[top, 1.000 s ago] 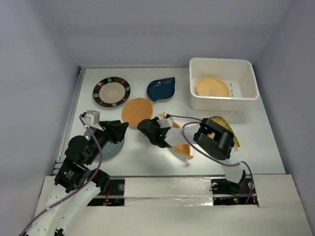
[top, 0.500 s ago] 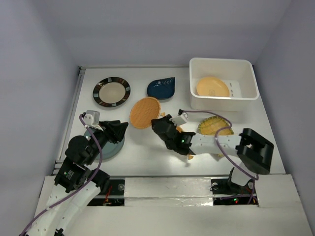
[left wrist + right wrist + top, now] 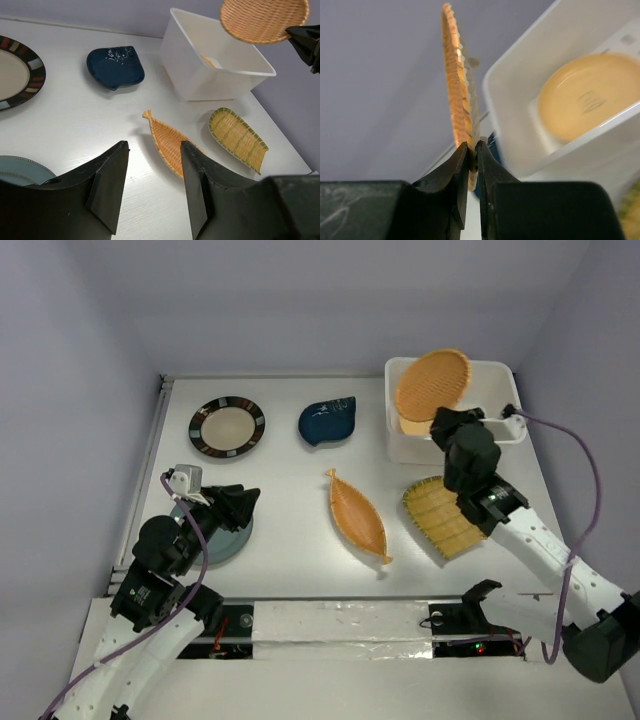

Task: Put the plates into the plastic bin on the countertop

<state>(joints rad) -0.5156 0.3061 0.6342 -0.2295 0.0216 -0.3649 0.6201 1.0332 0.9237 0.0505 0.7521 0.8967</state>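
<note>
Item 1, orange woven round plate (image 3: 433, 380): pinched at its lower rim by the right gripper (image 3: 471, 150), jaws closed to a thin slit on the weave; held tilted, raised in the air over the left half of the plastic bin (image 3: 410, 452), clear of the rim in the left wrist view

Item 2, plain yellow-orange round plate (image 3: 587, 107): lying flat on the bin floor toward the left end, partly hidden from above by the raised plate and the gripper

Item 3, brown-striped-rim cream round plate (image 3: 227, 426): flat on the countertop (image 3: 290, 560), far left

Item 4, navy leaf plate (image 3: 328, 420): flat, between the striped plate and the bin, apart from both

Item 5, orange boat-shaped plate (image 3: 358, 515): flat at mid-table, long axis on a diagonal, nearer the arms than the navy leaf

Item 6, yellow-green ribbed plate (image 3: 440, 518): flat just in front of the bin, beside the boat-shaped plate without touching, partly under the right arm in the top view

Item 7, pale teal round plate (image 3: 222, 540): flat at near left, largely covered from above by the left arm

Left gripper (image 3: 154, 146): jaws apart, nothing between them; poised over the right edge of the teal plate, contact not discernible

Surround: pale lavender panels (image 3: 80, 390) on three sides of the countertop
</note>
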